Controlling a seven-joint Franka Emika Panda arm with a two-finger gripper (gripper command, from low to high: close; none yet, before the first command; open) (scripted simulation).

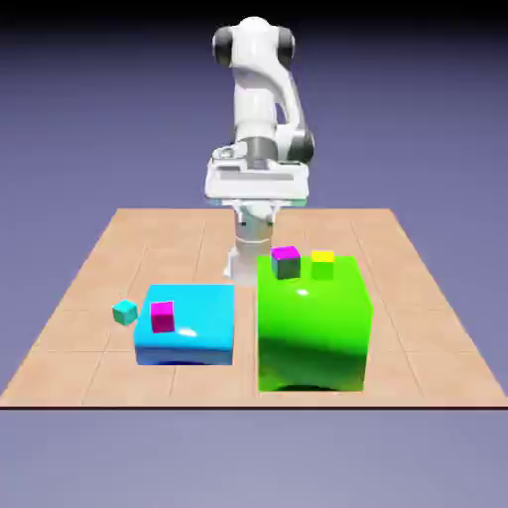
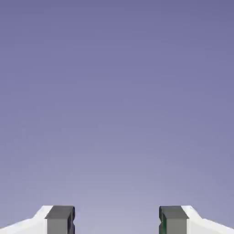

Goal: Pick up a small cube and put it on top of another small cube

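The small cube (image 1: 124, 313), tiny and teal, sits on the table just left of a flat cyan block (image 1: 198, 332). Another small cube (image 1: 163, 317), magenta all over, rests on that block's top near its left edge. My gripper (image 1: 256, 189) hangs high at the back of the table, well behind and above both cubes. In the hand view the gripper (image 2: 116, 219) is open: its grey fingertips (image 2: 60, 218) stand far apart, and only the plain backdrop shows between them.
A tall green block (image 1: 313, 322) stands right of the cyan one. On its top sit a small cube with a magenta top and dark sides (image 1: 286, 261) and a small yellow cube (image 1: 322, 263). The table's front edge (image 1: 248, 402) runs just before both blocks.
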